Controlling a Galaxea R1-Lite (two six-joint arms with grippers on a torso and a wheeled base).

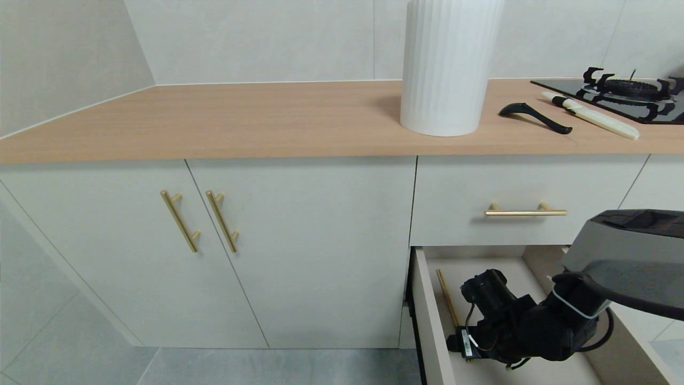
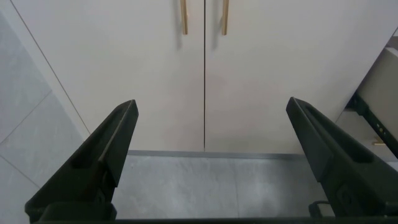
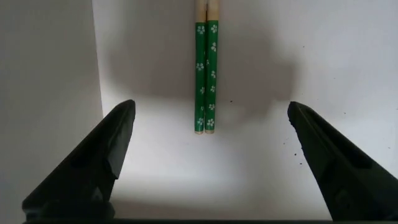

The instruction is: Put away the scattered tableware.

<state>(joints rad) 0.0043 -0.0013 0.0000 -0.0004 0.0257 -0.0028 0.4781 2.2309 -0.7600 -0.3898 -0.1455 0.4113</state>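
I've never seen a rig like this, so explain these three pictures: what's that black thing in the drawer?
It's a two-armed robot. The wide picture is from its head camera: a counter holds a white ribbed container, a black utensil and a pale knife. The black thing is its right arm inside the open drawer. The other pictures are from wrist cameras. The right tool, open and empty, hangs over green chopsticks lying in the drawer. The left tool, also open, faces cabinet doors.

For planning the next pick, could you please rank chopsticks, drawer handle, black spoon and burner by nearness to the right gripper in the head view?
1. chopsticks, beside the right gripper in the drawer
2. drawer handle, just above
3. black spoon, on counter
4. burner, back right
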